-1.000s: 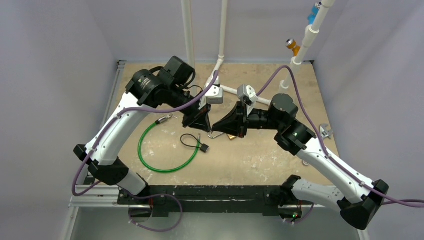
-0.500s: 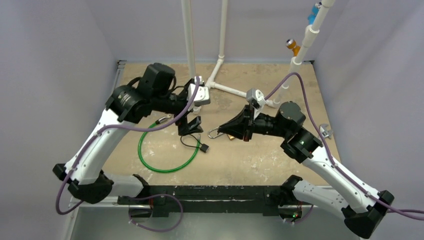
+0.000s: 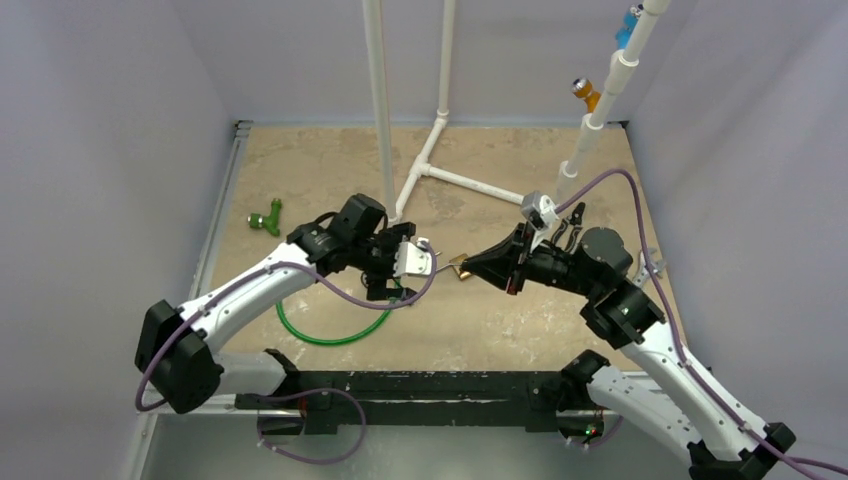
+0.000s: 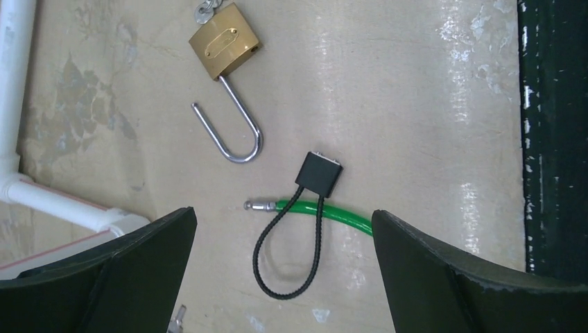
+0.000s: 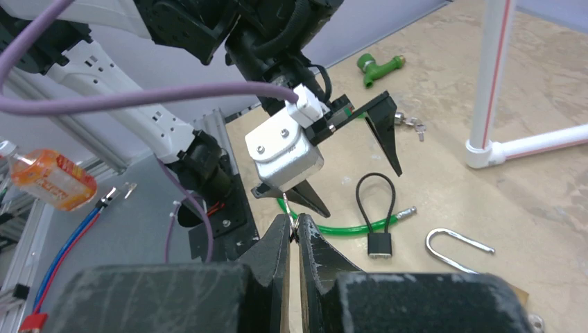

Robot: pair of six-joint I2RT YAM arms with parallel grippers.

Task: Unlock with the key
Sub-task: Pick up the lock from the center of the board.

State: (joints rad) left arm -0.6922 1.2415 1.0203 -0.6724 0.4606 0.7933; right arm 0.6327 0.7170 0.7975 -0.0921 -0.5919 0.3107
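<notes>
Overhead, we see a worn tan table [image 3: 520, 320] with a white pipe frame [image 3: 380, 100] rising from its far half. Both arms reach inward over the middle, the left arm [image 3: 250, 290] low and bent, the right arm [image 3: 650, 340] stretched from the near right corner.

A green cable [image 3: 330, 340] lies in a loop below the left arm. The left gripper [image 4: 283, 215] hangs above the table with its fingers spread wide and nothing between them. The right gripper [image 5: 292, 225] points toward it, fingers pressed together on a metal sliver [image 5: 291, 223] that is too small for us to name.

Between the two grippers the brass padlock [image 4: 223, 47] lies flat on the table. Its steel shackle [image 4: 239, 132] is swung out of the body, one leg free. What looks to us like the key [image 4: 205, 10] shows at the body's other end, cut off by the edge of the left wrist view.

A small black cable lock [image 4: 319, 173] lies just beside the shackle, its loop crossing the green cable's end. A green fitting [image 3: 265, 217] sits well apart, near the left edge.
</notes>
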